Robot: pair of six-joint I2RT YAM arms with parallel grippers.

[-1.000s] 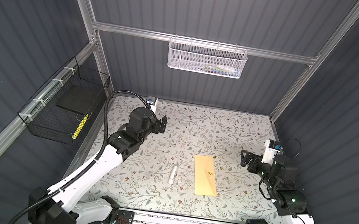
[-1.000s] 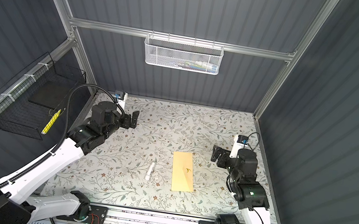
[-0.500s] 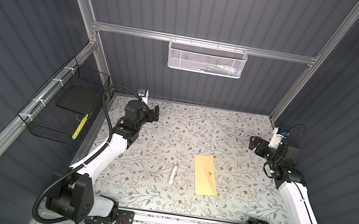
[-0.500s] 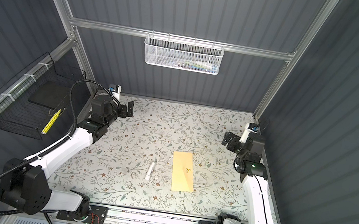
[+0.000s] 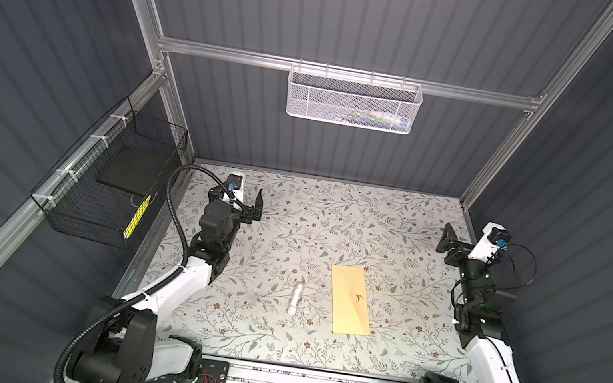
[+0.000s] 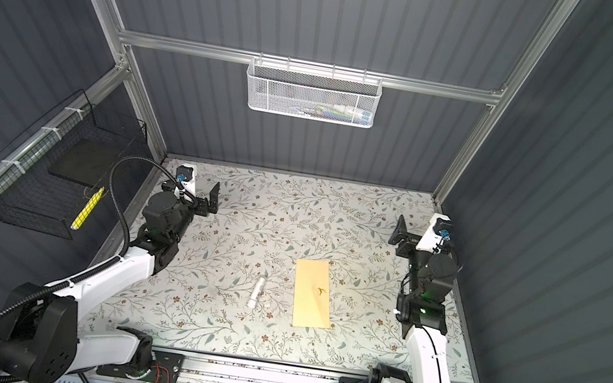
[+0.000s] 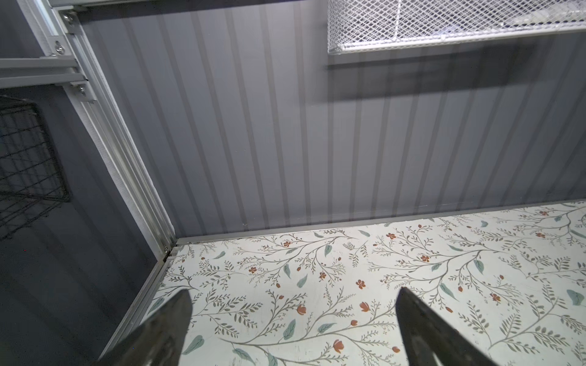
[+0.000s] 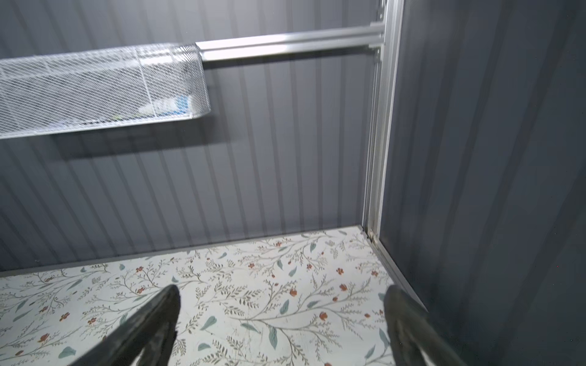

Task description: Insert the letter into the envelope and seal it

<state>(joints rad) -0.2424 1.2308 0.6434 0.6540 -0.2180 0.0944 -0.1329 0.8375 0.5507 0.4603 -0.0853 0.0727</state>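
Both claws gape wide and empty, the left claw (image 7: 293,301) near the far left corner of the surface (image 5: 292,215) and the right claw (image 8: 282,293) near its far right corner, each drawn back from nearer the middle a second ago, while the tan envelope (image 5: 351,299) and the white stick (image 5: 295,298) beside it lie unmoved, just either side of the middle toward the front edge. No letter shows, so it is probably inside; an unpressed flap could spring open.

Light falls from above; the white mesh basket (image 7: 444,28) throws a soft shadow just below itself; wrist views blur slightly.
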